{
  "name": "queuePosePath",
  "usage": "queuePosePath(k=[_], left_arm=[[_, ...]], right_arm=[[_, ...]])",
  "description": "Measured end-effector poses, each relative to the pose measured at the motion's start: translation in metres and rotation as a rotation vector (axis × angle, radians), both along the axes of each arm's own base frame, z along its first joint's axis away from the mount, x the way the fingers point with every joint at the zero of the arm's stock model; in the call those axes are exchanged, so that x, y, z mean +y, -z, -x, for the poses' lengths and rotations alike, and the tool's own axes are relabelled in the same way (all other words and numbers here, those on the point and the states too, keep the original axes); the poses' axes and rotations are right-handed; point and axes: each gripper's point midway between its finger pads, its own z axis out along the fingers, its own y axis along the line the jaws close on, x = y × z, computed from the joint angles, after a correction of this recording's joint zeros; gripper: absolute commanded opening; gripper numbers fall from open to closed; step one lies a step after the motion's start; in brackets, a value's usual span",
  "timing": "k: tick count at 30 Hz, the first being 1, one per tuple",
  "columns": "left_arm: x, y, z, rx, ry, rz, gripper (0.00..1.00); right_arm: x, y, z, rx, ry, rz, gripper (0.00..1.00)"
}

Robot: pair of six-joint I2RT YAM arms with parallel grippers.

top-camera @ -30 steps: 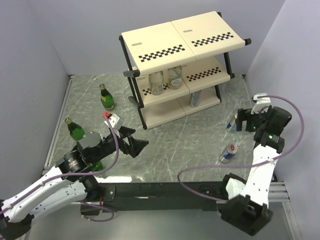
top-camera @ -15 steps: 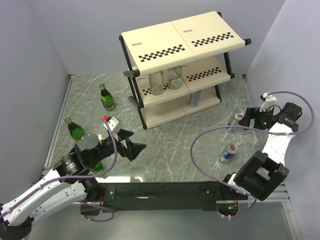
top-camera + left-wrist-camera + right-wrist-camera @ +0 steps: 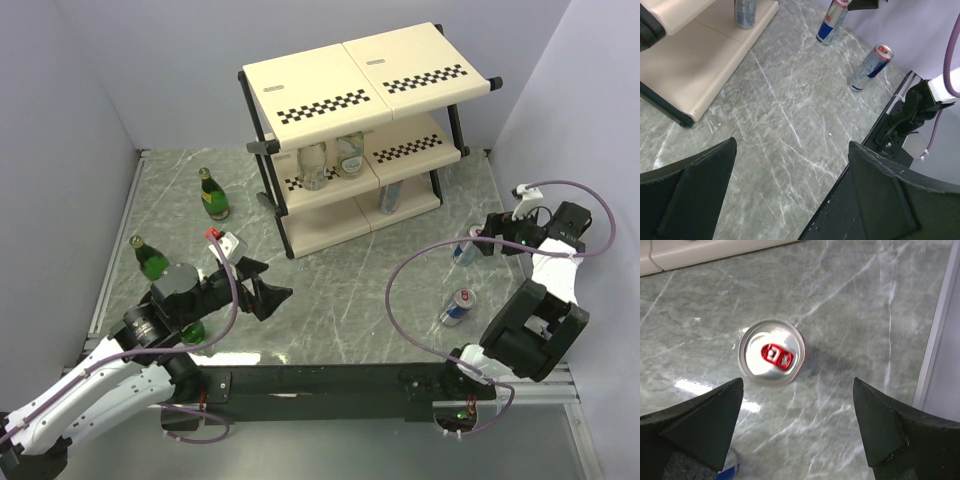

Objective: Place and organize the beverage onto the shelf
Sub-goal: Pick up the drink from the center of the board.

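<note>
Hovering directly over an upright silver-and-blue can, the right claw is spread wide with nothing between its fingers. The can's red pull-tab faces the wrist camera. The can stands on the marble-patterned worktop near the right wall, clear of both fingers.

A second slim can stands upright closer to the arm bases, apart from the first. The third can stands on the bottom tier of the shelf, in its right half.

Two clear bottles stand side by side on the middle tier (their tops are hidden under the top panel).

On the worktop left of the shelf, a green glass bottle with a yellow label stands upright. A second green bottle stands nearer the left wall. A third green bottle is mostly hidden behind the left arm, so I cannot tell how it stands.

The left claw is also spread wide and empty. It is held over bare worktop in front of the shelf's left end and points toward the two loose cans, well apart from them.
</note>
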Motion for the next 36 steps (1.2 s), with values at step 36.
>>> queuePosePath(k=[36], left_arm=[[0.006,0.011,-0.023,0.045,-0.039,-0.018,0.99]], right_arm=[[0.020,0.080,-0.025,-0.194,-0.409,0.131,0.89]])
